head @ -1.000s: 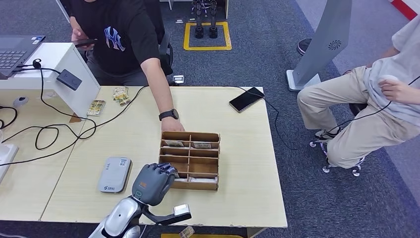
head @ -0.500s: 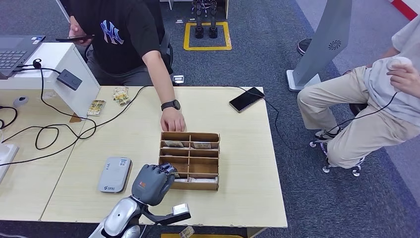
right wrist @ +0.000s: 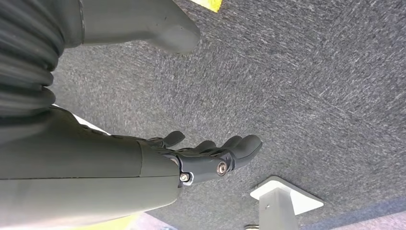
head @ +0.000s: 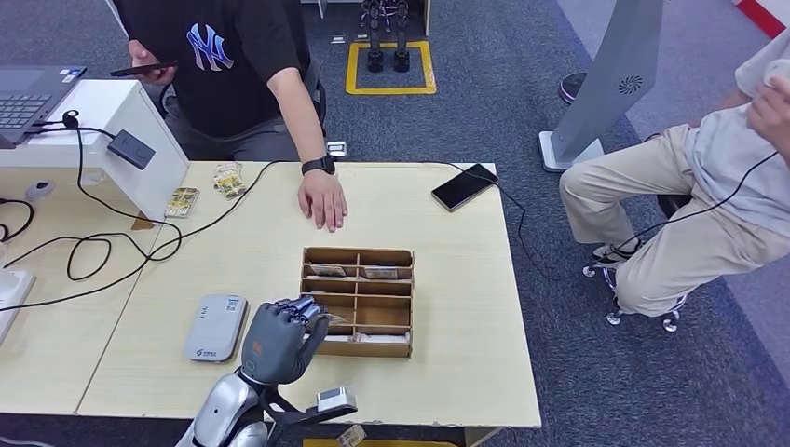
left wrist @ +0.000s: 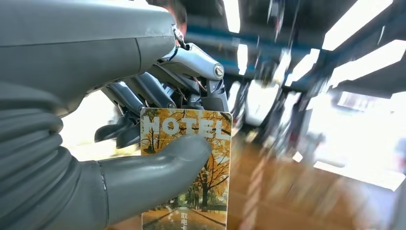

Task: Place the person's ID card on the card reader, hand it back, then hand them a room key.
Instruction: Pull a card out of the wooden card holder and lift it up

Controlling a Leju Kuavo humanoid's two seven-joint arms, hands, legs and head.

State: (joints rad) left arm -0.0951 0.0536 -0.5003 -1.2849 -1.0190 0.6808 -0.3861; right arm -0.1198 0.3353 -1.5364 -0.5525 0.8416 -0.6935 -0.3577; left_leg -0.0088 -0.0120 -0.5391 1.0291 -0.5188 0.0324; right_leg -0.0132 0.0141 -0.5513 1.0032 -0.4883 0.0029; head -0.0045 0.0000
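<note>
I see my left hand [head: 279, 340] at lower centre pinching the room key [left wrist: 186, 167] between thumb and fingers beside the wooden organizer [head: 358, 301]; my right hand [right wrist: 201, 155] hangs spread above carpet.

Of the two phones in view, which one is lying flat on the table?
The black phone near the table's far right corner, with a cable running across it. The other phone is held up off the table by the person in the black shirt.
</note>
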